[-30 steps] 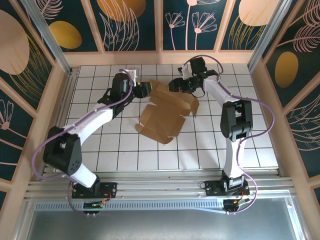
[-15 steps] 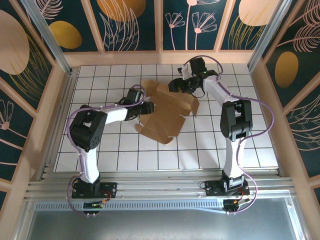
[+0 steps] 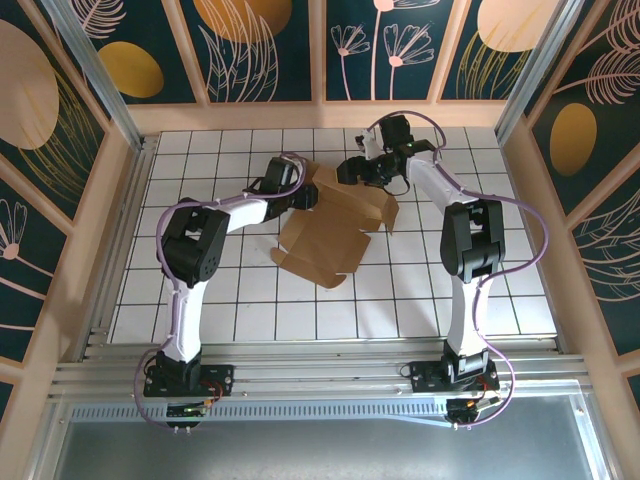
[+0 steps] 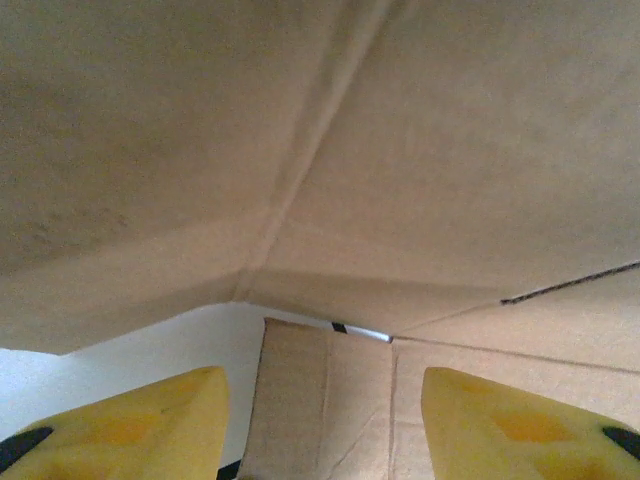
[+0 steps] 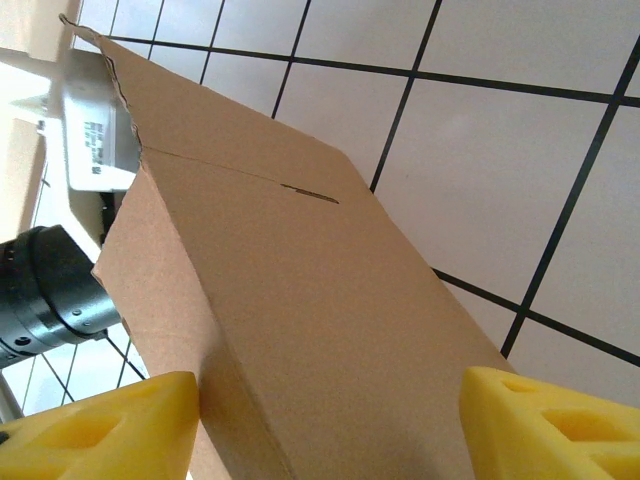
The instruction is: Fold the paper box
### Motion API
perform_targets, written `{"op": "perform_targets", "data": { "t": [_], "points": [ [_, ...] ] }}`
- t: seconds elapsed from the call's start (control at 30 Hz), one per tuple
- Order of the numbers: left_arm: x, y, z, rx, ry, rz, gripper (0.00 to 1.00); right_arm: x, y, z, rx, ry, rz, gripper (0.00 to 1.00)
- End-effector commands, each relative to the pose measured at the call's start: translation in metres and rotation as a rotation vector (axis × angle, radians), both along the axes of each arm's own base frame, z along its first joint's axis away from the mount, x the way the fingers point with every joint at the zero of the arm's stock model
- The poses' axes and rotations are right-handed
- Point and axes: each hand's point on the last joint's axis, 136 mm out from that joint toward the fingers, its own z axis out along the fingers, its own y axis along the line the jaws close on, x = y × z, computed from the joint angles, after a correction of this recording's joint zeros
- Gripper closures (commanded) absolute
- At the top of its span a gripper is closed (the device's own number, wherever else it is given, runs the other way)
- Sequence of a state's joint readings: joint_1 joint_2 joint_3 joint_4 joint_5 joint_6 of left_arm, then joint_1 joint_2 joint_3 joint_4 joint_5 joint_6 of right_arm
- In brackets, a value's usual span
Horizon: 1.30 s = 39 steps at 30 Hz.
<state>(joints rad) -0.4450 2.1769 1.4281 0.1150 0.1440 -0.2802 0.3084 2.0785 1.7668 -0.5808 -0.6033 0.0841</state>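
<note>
My left gripper [image 4: 320,400] has its yellow fingers standing apart, nosed in under a raised flap of the paper box [image 3: 330,235]. My right gripper [image 5: 330,385] straddles a folded ridge at the box's far edge, and I cannot tell if it pinches. The box lies partly folded on the white tiled table [image 3: 250,300], between both arms.

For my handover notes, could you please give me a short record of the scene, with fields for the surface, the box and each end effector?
surface: white tiled table
paper box: brown cardboard, partly folded; far panels lifted, near part lying flat on the tiles
left end effector: at the box's far left edge, jaws apart, cardboard just ahead, not clamped
right end effector: at the box's far edge, jaws apart with a lifted panel between them; whether it grips cannot be told
task status: fold not finished
</note>
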Motion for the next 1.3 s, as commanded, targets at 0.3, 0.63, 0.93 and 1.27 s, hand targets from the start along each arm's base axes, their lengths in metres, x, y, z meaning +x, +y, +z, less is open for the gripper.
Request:
{"op": "perform_targets", "data": {
  "t": [0.3, 0.63, 0.93, 1.27],
  "points": [
    [-0.006, -0.018, -0.025, -0.02, 0.122, -0.101, 0.51, -0.002, -0.006, -0.017, -0.04, 0.049, -0.017, 0.3],
    [-0.016, -0.042, 0.015, -0.09, -0.03, -0.308, 0.75, -0.001, -0.005, -0.017, -0.04, 0.049, -0.023, 0.33],
    [-0.011, -0.058, 0.023, -0.055, -0.154, -0.423, 0.82, -0.004, -0.006, -0.018, -0.041, 0.062, -0.021, 0.33],
    [-0.033, -0.087, 0.01, 0.084, -0.198, -0.544, 0.83, -0.006, -0.005, -0.023, -0.032, 0.074, -0.023, 0.33]
  ]
}}
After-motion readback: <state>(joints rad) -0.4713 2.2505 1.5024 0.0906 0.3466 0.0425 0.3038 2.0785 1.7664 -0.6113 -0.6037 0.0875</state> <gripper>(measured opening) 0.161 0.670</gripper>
